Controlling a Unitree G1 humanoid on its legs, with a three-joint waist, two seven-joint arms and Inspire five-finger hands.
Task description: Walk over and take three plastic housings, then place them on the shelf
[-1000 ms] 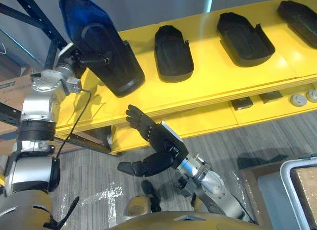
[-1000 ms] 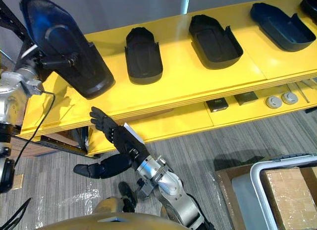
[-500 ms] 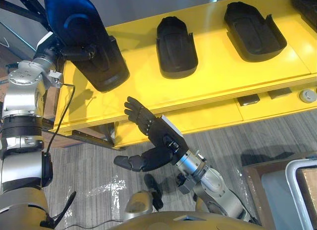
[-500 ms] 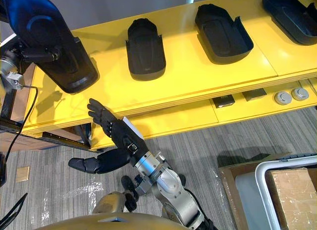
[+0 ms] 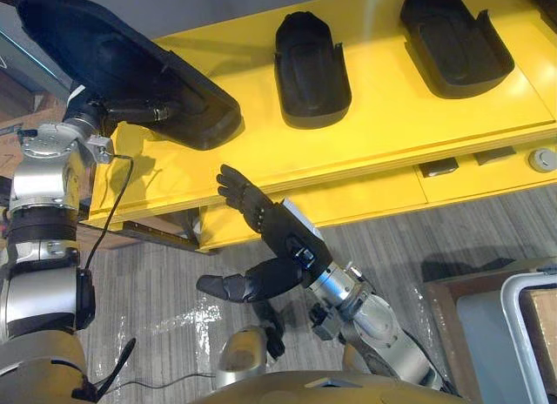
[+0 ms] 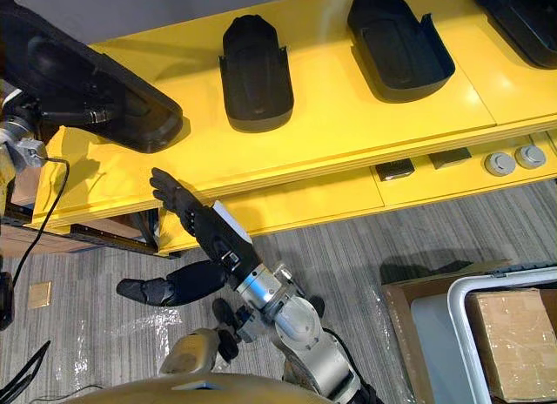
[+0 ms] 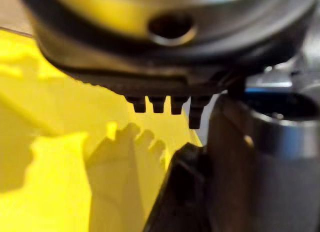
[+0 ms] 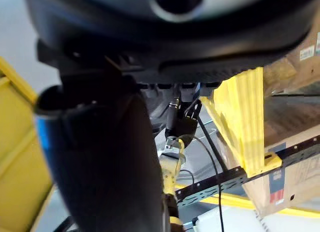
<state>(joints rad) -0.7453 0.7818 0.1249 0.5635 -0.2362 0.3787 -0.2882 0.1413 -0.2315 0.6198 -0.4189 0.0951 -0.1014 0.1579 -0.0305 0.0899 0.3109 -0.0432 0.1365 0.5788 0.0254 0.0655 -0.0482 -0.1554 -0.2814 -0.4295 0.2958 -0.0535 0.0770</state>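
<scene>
Left hand (image 5: 144, 113) opening fingers at black housing (image 5: 104, 56) over far left end of yellow shelf (image 5: 383, 134). Black housing now lying much flatter than second ago, when it was standing steeply tilted; its right end touching or just clearing shelf top, cannot tell which. Right hand (image 5: 280, 239) hanging just below near edge of yellow shelf, fingers straight and spread apart, gripping nothing, barely shifting since. Second housing (image 5: 311, 56) and third housing (image 5: 454, 40) lying on shelf further right, staying put
</scene>
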